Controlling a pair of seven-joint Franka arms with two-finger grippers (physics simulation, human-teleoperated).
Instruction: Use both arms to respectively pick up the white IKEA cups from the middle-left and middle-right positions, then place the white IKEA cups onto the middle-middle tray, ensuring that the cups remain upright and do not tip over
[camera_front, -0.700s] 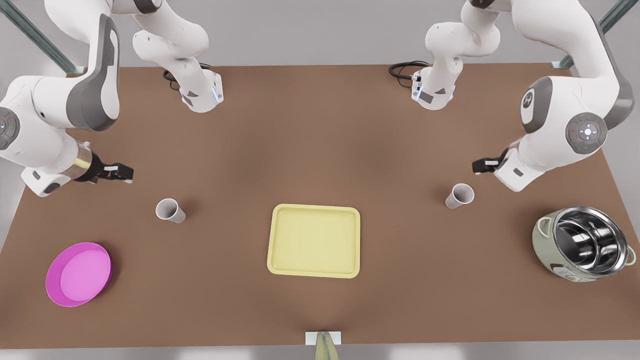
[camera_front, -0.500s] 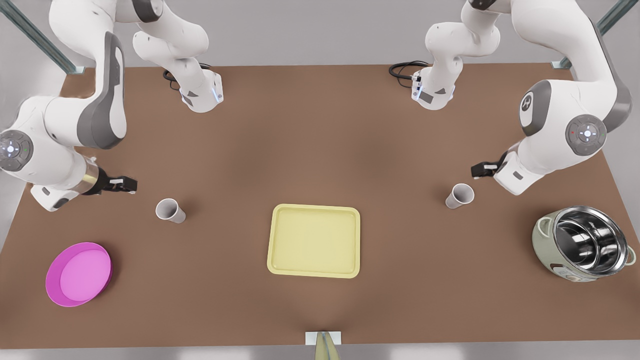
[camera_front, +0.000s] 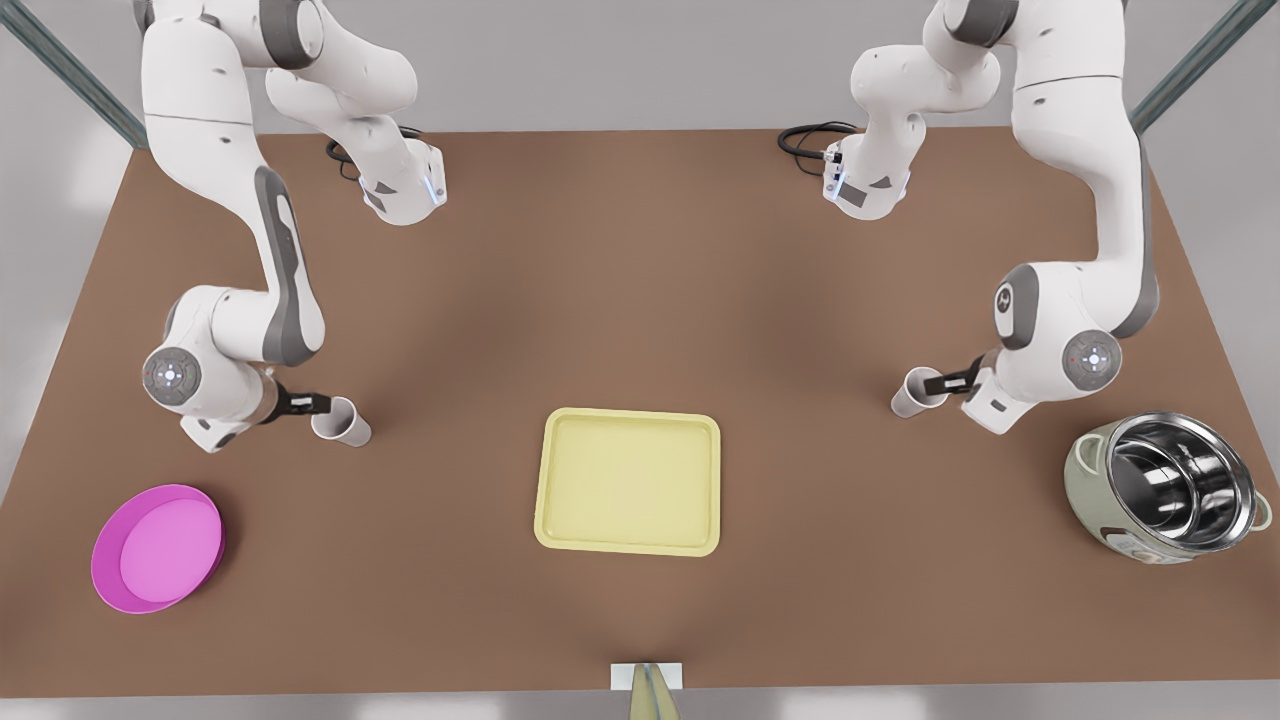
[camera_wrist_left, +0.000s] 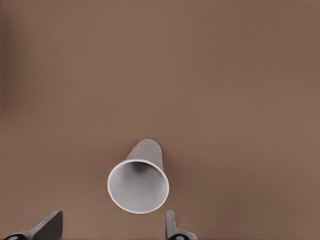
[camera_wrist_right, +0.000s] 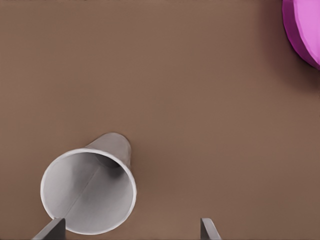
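Two white IKEA cups stand upright on the brown table: one (camera_front: 341, 421) at the front view's left, one (camera_front: 919, 391) at the front view's right. Between them lies the pale yellow tray (camera_front: 628, 482), with nothing on it. My right gripper (camera_front: 312, 405) is low at the front view's left cup, open, its fingertips (camera_wrist_right: 52, 229) reaching the rim of that cup (camera_wrist_right: 88, 197). My left gripper (camera_front: 938, 381) is open at the front view's right cup (camera_wrist_left: 138, 186), which sits just ahead of the fingers (camera_wrist_left: 172, 227). Neither cup is gripped.
A round pink dish (camera_front: 157, 548) lies near the front-left corner in the front view, close to the right arm, and appears as the pink dish (camera_wrist_right: 305, 30) in the right wrist view. A steel pot (camera_front: 1170, 488) stands at the front view's right. Arm bases and a black cable (camera_front: 810, 135) are at the rear.
Both arms have swung down and inward. Each gripper has travelled from off to the outer side of its cup right up to the cup's rim. The cups and tray have not moved.
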